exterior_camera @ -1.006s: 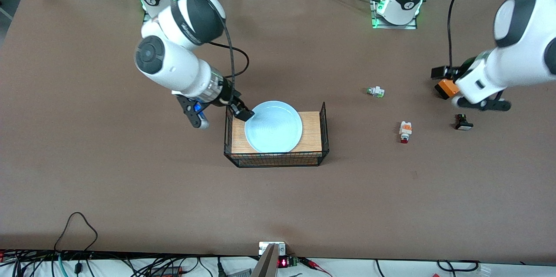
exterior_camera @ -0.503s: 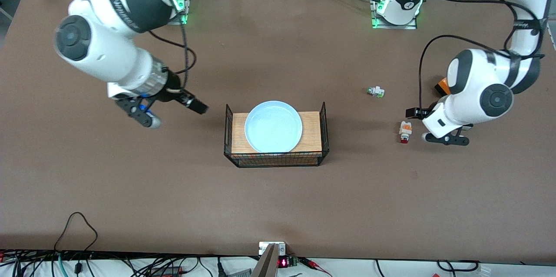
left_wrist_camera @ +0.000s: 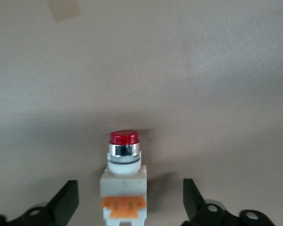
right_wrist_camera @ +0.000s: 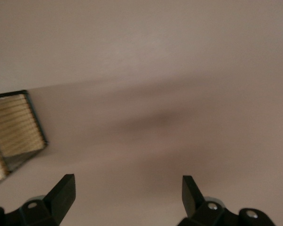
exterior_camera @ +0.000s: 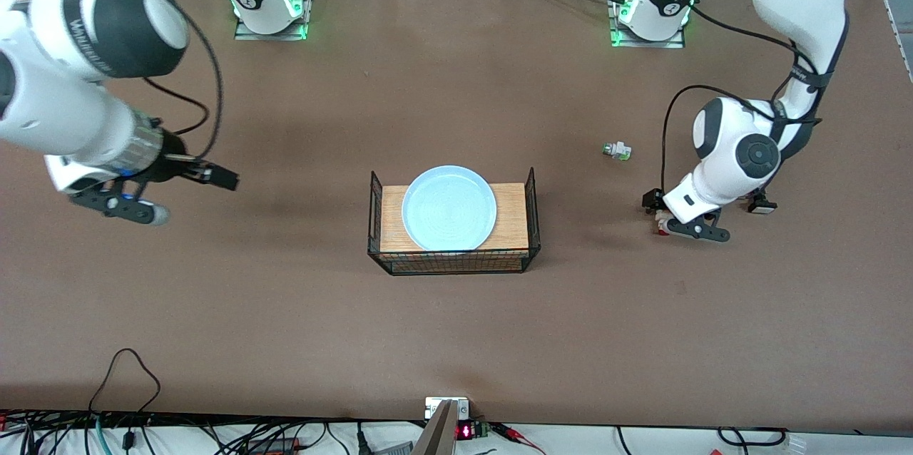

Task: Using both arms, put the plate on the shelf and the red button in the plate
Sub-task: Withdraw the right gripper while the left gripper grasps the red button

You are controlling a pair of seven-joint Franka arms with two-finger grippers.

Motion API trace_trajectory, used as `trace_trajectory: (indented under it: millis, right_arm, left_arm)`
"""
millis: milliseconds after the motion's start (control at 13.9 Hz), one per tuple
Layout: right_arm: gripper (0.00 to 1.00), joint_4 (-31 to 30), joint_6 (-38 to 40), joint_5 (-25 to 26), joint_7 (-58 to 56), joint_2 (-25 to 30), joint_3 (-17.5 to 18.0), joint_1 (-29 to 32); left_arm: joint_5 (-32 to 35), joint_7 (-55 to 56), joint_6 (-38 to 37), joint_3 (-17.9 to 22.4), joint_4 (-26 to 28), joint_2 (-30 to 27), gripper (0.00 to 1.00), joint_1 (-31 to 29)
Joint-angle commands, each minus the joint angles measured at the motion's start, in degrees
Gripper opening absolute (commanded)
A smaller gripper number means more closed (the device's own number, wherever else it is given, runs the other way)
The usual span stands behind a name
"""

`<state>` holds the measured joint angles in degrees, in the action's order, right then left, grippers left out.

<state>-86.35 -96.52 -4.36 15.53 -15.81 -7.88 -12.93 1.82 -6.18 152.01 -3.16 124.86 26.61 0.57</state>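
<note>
The pale blue plate (exterior_camera: 449, 207) lies in a black wire basket (exterior_camera: 532, 191) with a wooden floor at mid table. The red button (left_wrist_camera: 124, 181) lies on the table toward the left arm's end. In the front view it is almost hidden under the left hand. My left gripper (exterior_camera: 660, 217) is low over the button. In the left wrist view it (left_wrist_camera: 129, 203) is open, one finger on each side of the button, not touching it. My right gripper (exterior_camera: 222, 177) is open and empty over bare table toward the right arm's end, apart from the basket; it also shows in the right wrist view (right_wrist_camera: 127, 193).
A white part with a green tip (exterior_camera: 617, 150) lies farther from the front camera than the red button. A black part with a white cap (exterior_camera: 762, 207) peeks out beside the left arm. A corner of the basket (right_wrist_camera: 16, 125) shows in the right wrist view.
My right gripper let go of the plate in the basket and drew away toward its end of the table. My left gripper moved in and came down around the red button.
</note>
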Motion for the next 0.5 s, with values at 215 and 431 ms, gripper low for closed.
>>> trace_trajectory:
  millis: [215, 431]
  right_arm:
    - [1.0, 0.39, 5.27, 0.84, -15.09, 3.49, -2.4, 5.99]
    - [1.0, 0.3, 7.58, 1.73, -13.95, 7.0, -2.32, 5.81]
  left_arm:
    - [0.55, -2.42, -1.52, 0.0, 0.65, -1.2, 0.18, -0.05]
    - [0.64, -2.78, -10.63, -0.09, -3.89, -2.52, 0.12, 0.22]
